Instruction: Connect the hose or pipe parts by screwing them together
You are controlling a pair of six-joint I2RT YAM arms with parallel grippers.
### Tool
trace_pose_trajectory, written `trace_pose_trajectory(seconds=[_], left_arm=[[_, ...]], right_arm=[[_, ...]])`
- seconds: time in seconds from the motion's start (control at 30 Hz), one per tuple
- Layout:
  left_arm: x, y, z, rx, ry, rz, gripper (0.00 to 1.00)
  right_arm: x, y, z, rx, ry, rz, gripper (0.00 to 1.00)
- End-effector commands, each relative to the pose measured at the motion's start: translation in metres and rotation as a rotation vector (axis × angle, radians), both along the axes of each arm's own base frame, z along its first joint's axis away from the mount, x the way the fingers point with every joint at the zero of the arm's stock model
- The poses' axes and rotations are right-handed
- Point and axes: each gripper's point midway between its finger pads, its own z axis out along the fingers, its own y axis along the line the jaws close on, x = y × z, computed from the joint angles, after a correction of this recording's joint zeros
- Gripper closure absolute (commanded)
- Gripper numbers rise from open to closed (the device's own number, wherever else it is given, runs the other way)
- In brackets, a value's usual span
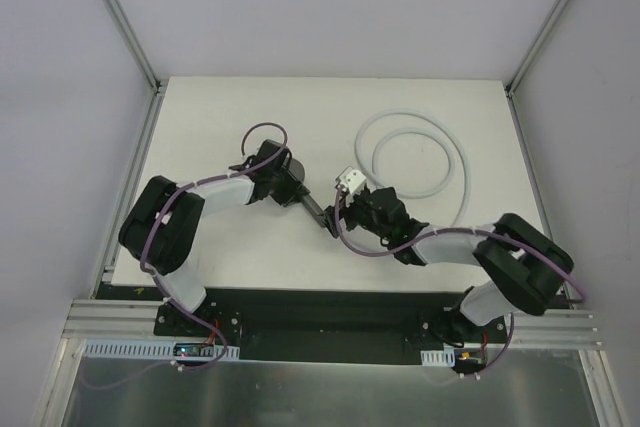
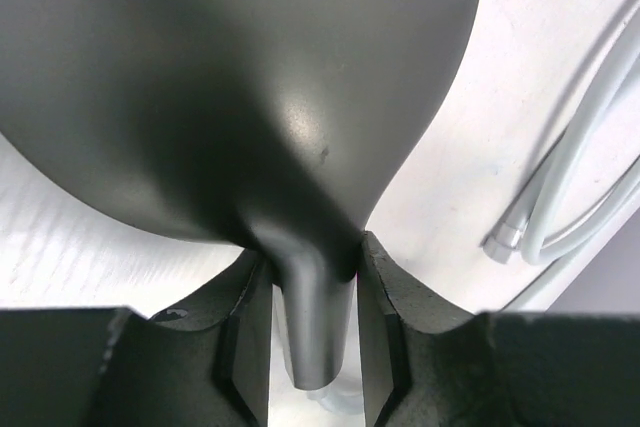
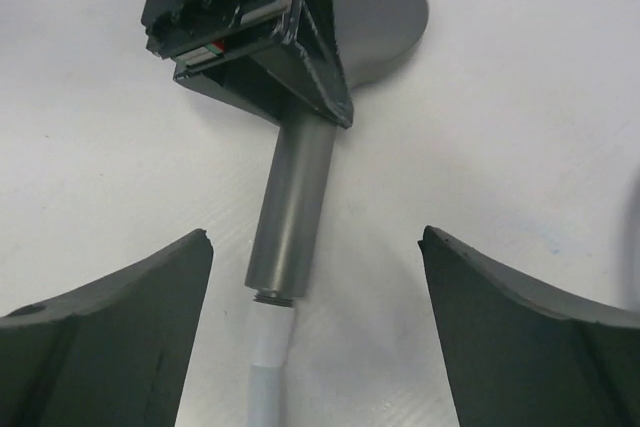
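Handle of shower head (image 2: 250, 77) clamped in left gripper (image 2: 310, 259); right gripper (image 3: 315, 237) open, straddling hose (image 3: 268, 372) end at handle's tip.

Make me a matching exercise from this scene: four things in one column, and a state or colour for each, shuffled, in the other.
Column one:
1. left gripper
2. right gripper
3. shower head
4. hose

Column two:
A. pale, lying in loops
B. open wide
C. dark grey
D. shut on the shower head's neck

Pairs: 1-D, 2-B, 3-C, 4-A.
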Motion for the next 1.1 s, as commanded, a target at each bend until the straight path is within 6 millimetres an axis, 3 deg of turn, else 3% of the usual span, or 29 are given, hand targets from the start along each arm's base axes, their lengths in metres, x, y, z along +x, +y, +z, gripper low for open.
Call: trace_pose_trajectory(seconds=[0.0,0.03,0.1,0.13,0.23,0.27,0.37,0.53,0.73,0.77,0.83,0.9,0.93,0.97,1.03,1.07], left_arm=[[0.004,0.005,0.065,-0.019,-0.195,-0.038,1.00],[0.002,0.007,0.070,-0.021,-0.212,-0.036,1.00],[-0.001,0.010,0.091,-0.041,-0.265,-0.029,1.00],[-0.002,0.011,0.098,-0.051,-0.280,-0.025,1.00],[-0.008,0.013,0.125,-0.078,-0.348,-0.010,1.00],[-0.011,0.013,0.131,-0.082,-0.367,-0.011,1.00],[-0.014,0.018,0.152,-0.089,-0.431,0.020,1.00],[-0.019,0.022,0.177,-0.100,-0.509,0.025,1.00],[-0.027,0.027,0.185,-0.108,-0.540,0.018,1.00],[-0.029,0.027,0.184,-0.109,-0.538,0.012,1.00],[-0.029,0.026,0.190,-0.127,-0.581,0.003,1.00],[-0.037,0.021,0.189,-0.157,-0.625,-0.052,1.00],[-0.032,0.016,0.210,-0.189,-0.752,-0.081,1.00],[-0.041,0.008,0.216,-0.236,-0.791,-0.151,1.00],[-0.050,0.006,0.215,-0.261,-0.867,-0.195,1.00],[-0.051,0.004,0.236,-0.302,-0.977,-0.207,1.00]], right_arm=[[-0.015,-0.014,0.037,0.041,-0.116,0.039,0.05],[-0.018,-0.018,0.047,0.054,-0.140,0.039,0.01],[-0.025,-0.025,0.044,0.037,-0.162,0.063,0.00],[-0.027,-0.026,0.052,0.047,-0.190,0.069,0.00],[-0.032,-0.028,0.062,0.036,-0.243,0.079,0.11],[-0.035,-0.026,0.067,0.035,-0.262,0.085,0.19],[-0.039,-0.016,0.079,0.003,-0.301,0.110,0.33],[-0.046,0.000,0.083,-0.020,-0.295,0.133,0.39],[-0.039,0.004,0.093,0.025,-0.301,0.047,0.71],[-0.040,0.006,0.096,0.062,-0.273,0.028,0.85],[-0.043,0.015,0.106,0.106,-0.234,0.046,0.97],[-0.051,0.022,0.115,0.209,-0.177,0.065,0.99],[-0.048,0.020,0.123,0.280,-0.184,0.058,0.99],[-0.055,0.024,0.127,0.324,-0.161,0.120,0.99],[-0.049,0.021,0.135,0.405,-0.104,0.130,0.99],[-0.055,0.023,0.136,0.424,-0.079,0.184,0.99]])
